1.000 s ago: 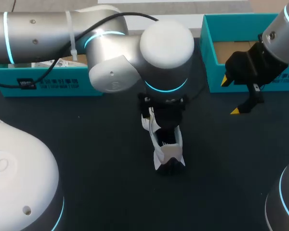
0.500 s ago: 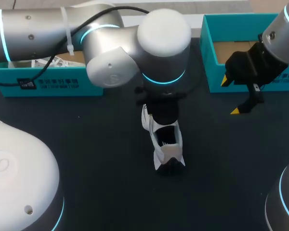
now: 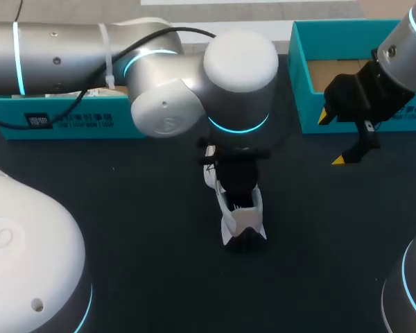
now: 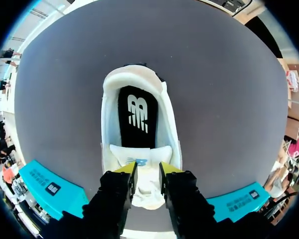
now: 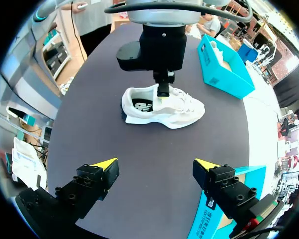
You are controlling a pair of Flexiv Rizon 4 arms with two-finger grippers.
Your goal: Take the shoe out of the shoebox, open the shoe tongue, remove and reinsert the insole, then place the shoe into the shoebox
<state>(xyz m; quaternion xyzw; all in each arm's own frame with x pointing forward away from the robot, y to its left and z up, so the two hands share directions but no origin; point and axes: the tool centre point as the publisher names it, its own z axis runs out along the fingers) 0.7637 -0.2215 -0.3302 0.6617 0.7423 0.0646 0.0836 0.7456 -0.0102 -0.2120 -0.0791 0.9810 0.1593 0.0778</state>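
Note:
A white shoe (image 3: 243, 220) stands on the dark table, mid-table, heel toward me. In the left wrist view the shoe (image 4: 112, 114) shows its black insole (image 4: 137, 117) lying inside. My left gripper (image 4: 146, 172) comes down over the shoe's throat, and its fingers press the white tongue (image 4: 147, 186) from both sides. From the right wrist view the same left gripper (image 5: 163, 92) sits on top of the shoe (image 5: 182, 107). My right gripper (image 3: 333, 139) hangs open by the right teal shoebox (image 3: 301, 76), well away from the shoe, with nothing between its fingers (image 5: 105, 164).
A second teal box (image 3: 69, 119) with white paper in it lies at the back left, behind my left arm. The right box shows a bare brown floor. Dark tabletop surrounds the shoe on all sides.
My left gripper has gone from open to closed on the tongue and shifted slightly over the shoe. The shoe and my right arm have stayed put.

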